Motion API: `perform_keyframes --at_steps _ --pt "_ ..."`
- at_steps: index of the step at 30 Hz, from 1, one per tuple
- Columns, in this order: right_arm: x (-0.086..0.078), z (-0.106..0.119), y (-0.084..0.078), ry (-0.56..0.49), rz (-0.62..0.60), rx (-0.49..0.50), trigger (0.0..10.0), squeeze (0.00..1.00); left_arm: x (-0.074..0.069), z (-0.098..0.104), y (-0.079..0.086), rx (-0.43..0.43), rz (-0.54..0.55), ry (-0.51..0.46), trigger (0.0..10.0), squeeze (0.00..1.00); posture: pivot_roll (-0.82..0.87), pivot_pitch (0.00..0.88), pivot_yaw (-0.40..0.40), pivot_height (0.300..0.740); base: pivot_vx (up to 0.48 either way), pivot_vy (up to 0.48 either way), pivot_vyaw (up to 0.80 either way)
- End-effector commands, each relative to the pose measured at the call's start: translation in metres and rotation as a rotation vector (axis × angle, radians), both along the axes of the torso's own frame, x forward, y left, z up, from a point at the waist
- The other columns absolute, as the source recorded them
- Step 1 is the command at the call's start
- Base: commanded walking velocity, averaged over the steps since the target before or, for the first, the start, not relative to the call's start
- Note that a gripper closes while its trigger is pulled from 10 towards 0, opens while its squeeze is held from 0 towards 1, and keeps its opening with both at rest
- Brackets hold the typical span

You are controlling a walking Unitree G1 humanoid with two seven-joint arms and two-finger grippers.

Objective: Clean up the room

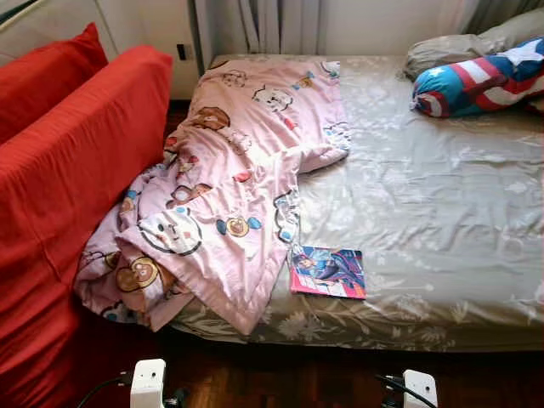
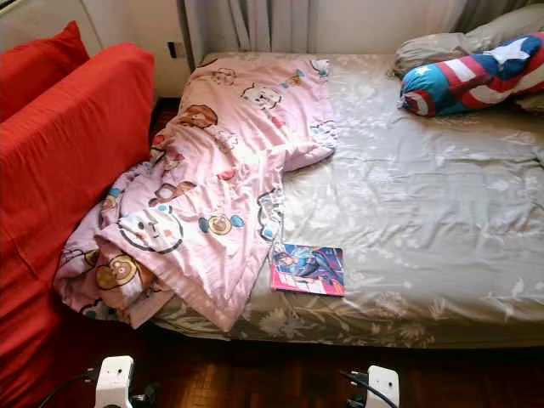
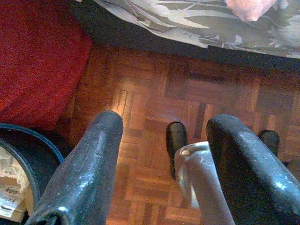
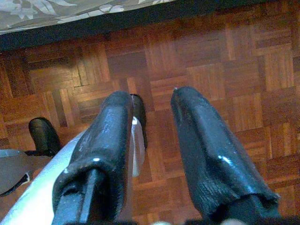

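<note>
A pink cartoon-print blanket [image 1: 229, 178] lies crumpled over the bed's left half and hangs off its front left corner. Beside it, near the front edge of the grey floral sheet [image 1: 425, 195], lies a colourful comic book [image 1: 328, 272]. At the head of the bed rest a Captain America bolster [image 1: 480, 81] and a grey pillow [image 1: 450, 49]. Both arms hang low in front of the bed. My left gripper [image 3: 166, 119] is open over the parquet floor with nothing in it. My right gripper [image 4: 152, 93] is open too, also over bare floor.
A red sofa [image 1: 68, 170] with a red cushion [image 1: 51, 72] stands tight against the bed's left side. Curtains [image 1: 272, 25] hang behind the bed. A round dark-rimmed container [image 3: 18, 164] sits on the parquet floor [image 3: 154, 93] by the sofa's red fabric.
</note>
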State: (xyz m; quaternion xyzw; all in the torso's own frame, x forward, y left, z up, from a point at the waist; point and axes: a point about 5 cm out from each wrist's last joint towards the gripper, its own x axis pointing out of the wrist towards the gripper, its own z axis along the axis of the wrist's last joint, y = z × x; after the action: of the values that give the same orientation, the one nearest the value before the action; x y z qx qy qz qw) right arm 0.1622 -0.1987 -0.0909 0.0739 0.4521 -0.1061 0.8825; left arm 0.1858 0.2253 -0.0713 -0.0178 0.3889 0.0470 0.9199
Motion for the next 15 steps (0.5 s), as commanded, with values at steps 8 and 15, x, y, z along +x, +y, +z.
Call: perform_keyframes --at_steps 8,15 --pt "-0.0035 -0.0013 -0.0004 0.003 -0.006 0.002 10.0 0.0 -0.0072 -0.0037 0.0005 -0.014 0.015 0.022 10.0 0.0 -0.03 0.151 0.015 0.74 0.302 0.0 0.0" --pt "-0.0021 -0.0007 0.0004 -0.004 -0.002 0.0 10.0 0.0 -0.007 -0.0036 0.0002 -0.017 0.01 0.02 10.0 0.0 -0.03 0.152 0.013 0.74 0.315 0.0 0.0"
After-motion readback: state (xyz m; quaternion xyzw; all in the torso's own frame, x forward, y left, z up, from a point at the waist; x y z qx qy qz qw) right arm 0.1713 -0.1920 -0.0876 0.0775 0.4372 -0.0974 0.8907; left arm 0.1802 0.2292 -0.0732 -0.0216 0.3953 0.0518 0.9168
